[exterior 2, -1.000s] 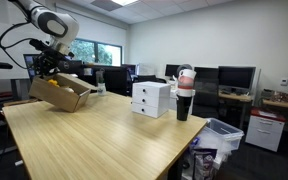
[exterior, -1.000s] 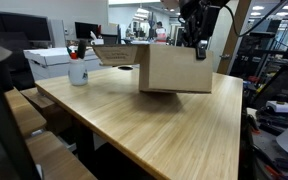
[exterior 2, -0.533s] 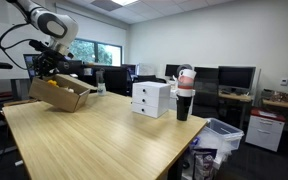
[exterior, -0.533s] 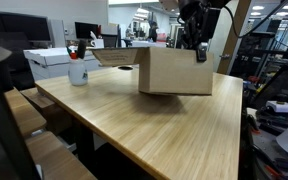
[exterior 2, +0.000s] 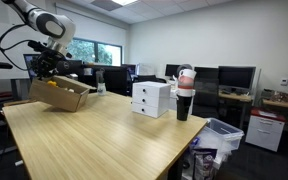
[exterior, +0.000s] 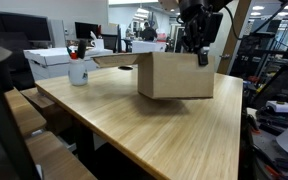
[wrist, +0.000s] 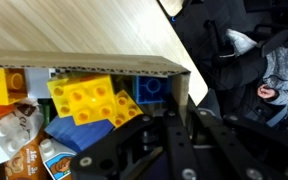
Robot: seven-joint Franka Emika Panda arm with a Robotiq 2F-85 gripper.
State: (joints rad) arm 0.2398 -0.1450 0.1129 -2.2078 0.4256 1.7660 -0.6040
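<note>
My gripper is shut on the side wall of an open cardboard box and holds it tilted at the far end of the wooden table. The gripper and the tilted box show in both exterior views. In the wrist view the box wall runs between my fingers. Inside lie yellow toy bricks, a blue brick and snack packets.
A white mug with pens and a white box stand on the table. A white drawer unit and a stack of cups stand near the table edge. A bin and office chairs surround the table.
The box has shifted slightly lower in an exterior view while still held by its wall. Nothing else on the table has moved.
</note>
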